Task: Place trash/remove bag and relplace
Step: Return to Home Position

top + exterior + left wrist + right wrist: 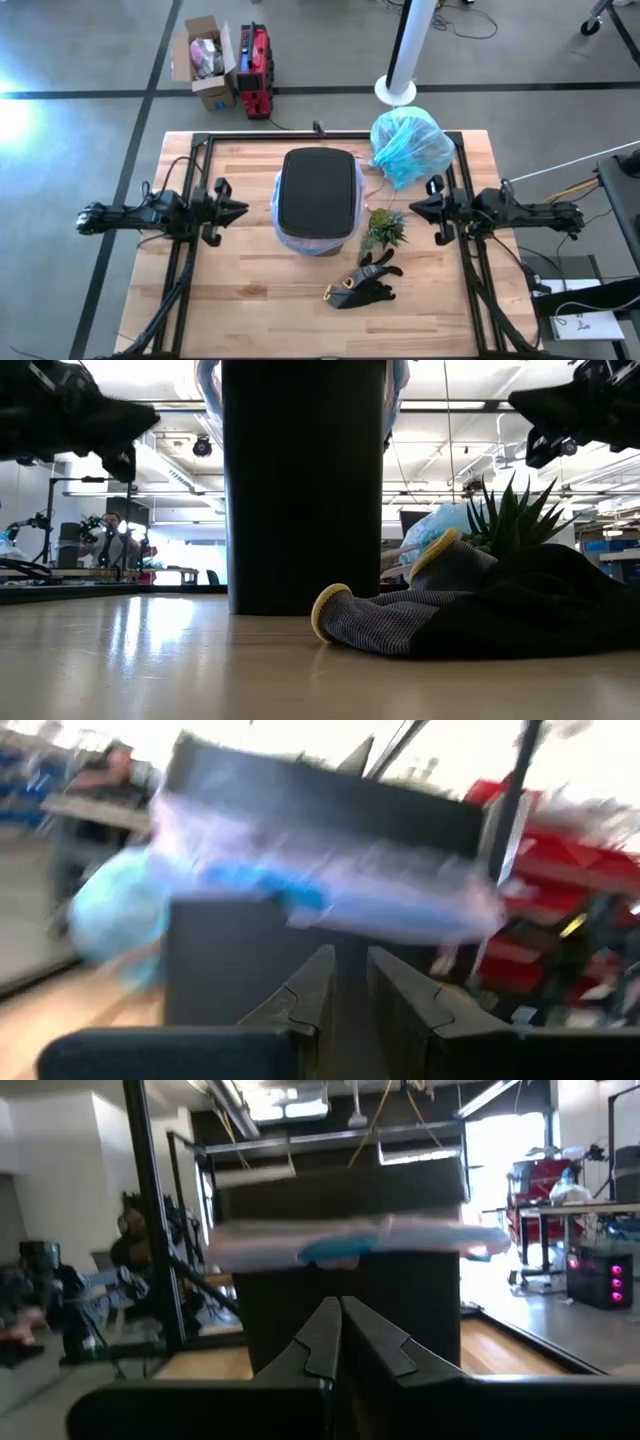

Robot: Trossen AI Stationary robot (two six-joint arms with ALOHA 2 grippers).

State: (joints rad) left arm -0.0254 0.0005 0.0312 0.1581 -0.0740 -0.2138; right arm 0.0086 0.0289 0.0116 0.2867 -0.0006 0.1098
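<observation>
Because both arms flank the lidded black bin [315, 190], the likeliest mishap is a snag. The pale pink liner [300, 240] skirts the rim, and a fingertip swinging close could catch it and drag the bin. The right gripper [415, 208], at the bin's 3 o'clock, is pressed closed on nothing. The left gripper [238, 210], at 9 o'clock, shows a narrow gap and holds nothing. The bulging teal bag [410, 145] lies at the right gripper's 12 o'clock, near but apart, by the table's [250, 310] far edge, where a wide sweep might nudge it off.
</observation>
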